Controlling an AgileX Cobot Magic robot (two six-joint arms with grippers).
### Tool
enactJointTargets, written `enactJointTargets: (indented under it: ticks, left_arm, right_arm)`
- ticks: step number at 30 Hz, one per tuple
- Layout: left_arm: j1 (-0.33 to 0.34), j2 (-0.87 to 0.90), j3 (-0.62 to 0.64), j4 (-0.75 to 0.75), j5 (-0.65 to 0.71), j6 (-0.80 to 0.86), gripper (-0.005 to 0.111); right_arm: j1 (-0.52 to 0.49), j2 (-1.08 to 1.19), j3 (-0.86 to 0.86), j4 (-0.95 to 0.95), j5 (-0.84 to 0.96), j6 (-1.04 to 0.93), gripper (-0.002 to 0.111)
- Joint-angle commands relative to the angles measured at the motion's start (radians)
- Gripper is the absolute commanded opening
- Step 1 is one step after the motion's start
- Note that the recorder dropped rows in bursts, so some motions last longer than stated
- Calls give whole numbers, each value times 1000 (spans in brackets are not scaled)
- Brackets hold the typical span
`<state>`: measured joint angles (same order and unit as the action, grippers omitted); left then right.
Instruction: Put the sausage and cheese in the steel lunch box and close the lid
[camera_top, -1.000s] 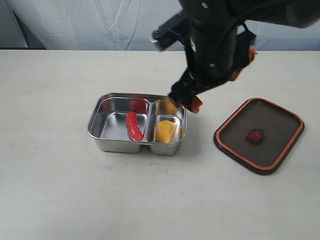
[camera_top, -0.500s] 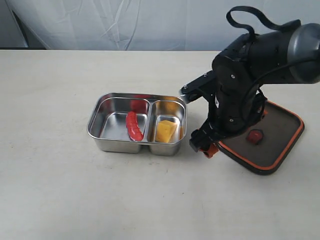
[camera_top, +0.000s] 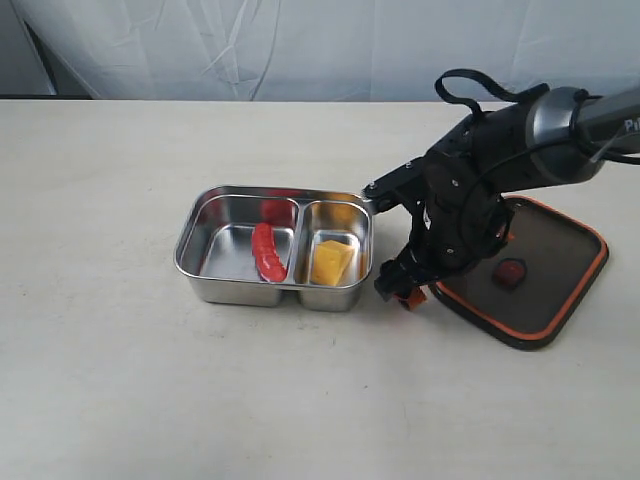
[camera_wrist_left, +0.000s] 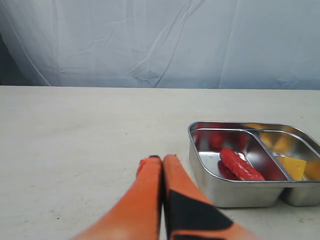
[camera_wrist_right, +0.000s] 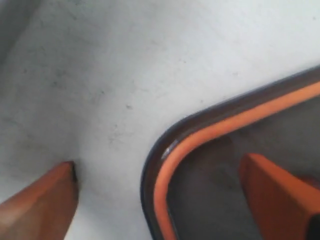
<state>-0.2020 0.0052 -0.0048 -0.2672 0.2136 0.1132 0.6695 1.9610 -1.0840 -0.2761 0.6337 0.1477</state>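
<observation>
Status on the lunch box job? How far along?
Done: sausage in the larger compartment of the steel lunch box, cheese in the smaller. In hand: right gripper, open, straddles a corner of the lid, one finger over it, one over the table; not gripped yet. To do: lift the lid off the table and close the box. The left gripper is shut, empty.

- Exterior: set high, looking down at a slant across the table (camera_top: 110, 380) toward the white backdrop (camera_top: 200, 45); box (camera_top: 240, 289) at centre, lid (camera_top: 555, 255) at 3 o'clock.
- Left wrist: well above the table, nearly level, facing the backdrop, box fairly near.
- Right wrist: very close, looking down on a blurred lid corner.
- Exterior shares the box with the left wrist, and the lid corner with the right.
</observation>
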Motion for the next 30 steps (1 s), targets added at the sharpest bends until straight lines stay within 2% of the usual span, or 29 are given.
enactJointTargets:
  ticks: [1, 5, 6, 12, 20, 25, 30]
  left_arm:
    - [4, -5, 5, -1, -5, 1, 0]
    - [4, -5, 5, -1, -5, 1, 0]
    - [4, -5, 5, -1, -5, 1, 0]
    - [4, -5, 5, -1, -5, 1, 0]
    - [4, -5, 5, -1, -5, 1, 0]
    - [4, -5, 5, -1, -5, 1, 0]
    - [4, -5, 5, -1, -5, 1, 0]
  right_arm:
    - [-6, 50, 4, -10, -15, 2, 53]
    - [-6, 59, 4, -10, -8, 2, 5]
    - [-6, 59, 4, -10, -6, 2, 0]
    - [-6, 42, 4, -4, 84, 2, 0]
    - [7, -129, 4, 69, 167, 11, -1]
    - [56, -280, 4, 108, 191, 11, -1]
    - [194, -511, 4, 205, 150, 11, -1]
